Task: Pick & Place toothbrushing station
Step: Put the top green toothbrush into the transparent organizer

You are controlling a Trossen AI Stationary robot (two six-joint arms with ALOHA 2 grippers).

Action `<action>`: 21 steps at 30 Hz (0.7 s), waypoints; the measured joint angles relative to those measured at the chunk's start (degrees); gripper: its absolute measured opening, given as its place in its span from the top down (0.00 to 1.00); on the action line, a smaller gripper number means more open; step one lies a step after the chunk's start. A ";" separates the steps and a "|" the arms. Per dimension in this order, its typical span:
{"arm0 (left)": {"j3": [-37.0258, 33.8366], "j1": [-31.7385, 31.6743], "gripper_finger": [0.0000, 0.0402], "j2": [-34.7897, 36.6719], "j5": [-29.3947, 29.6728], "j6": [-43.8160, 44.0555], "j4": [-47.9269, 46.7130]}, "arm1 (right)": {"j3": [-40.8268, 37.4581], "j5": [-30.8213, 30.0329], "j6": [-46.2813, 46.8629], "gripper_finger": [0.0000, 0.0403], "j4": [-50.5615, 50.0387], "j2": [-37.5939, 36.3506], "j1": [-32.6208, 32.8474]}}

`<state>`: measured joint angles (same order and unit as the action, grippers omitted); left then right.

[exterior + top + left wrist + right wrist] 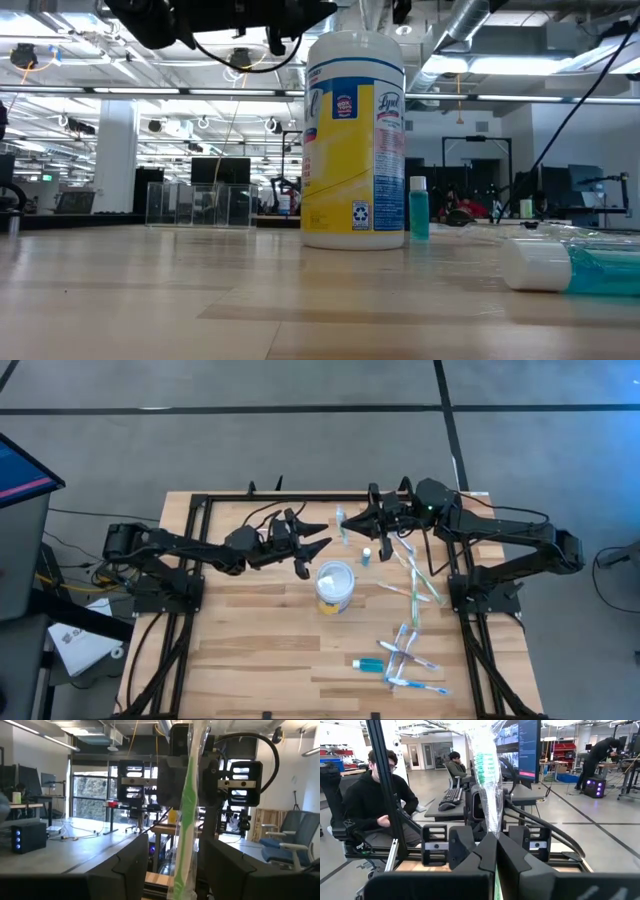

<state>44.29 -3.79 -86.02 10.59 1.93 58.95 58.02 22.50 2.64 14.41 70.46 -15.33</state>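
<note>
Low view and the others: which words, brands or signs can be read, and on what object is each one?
"Lysol": brand, seen sideways on the yellow tub, partly legible.
Round badge and recycling mark on the tub: wording too small.
Small green bottle: label unreadable.
Packaged toothbrushes: print too small.
Monitor: blurred.

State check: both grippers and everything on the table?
left gripper: open, fingertips just short of the held toothbrush
right gripper: shut on held toothbrush
held toothbrush: upright, wrapped
wipes tub: upright, lid shut
small bottle: upright, capped
tube: on its side
loose toothbrushes: flat, wrapped
</note>
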 joint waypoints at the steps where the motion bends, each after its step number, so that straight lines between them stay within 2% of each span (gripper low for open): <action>1: 0.01 0.00 0.57 -0.31 0.00 0.00 0.46 | 0.00 0.00 0.12 1.00 -0.42 0.19 0.00; 13: 4.07 -0.02 0.57 -3.73 -2.06 -0.64 0.65 | 0.09 0.16 0.41 1.00 1.93 3.91 0.74; 21: 4.03 -0.02 0.63 -3.23 -2.07 -0.61 -0.07 | 0.09 0.16 0.41 1.00 1.89 3.77 0.74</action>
<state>48.31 -3.81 -89.24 8.52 1.32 58.88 58.11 22.65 3.05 16.30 74.23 -14.59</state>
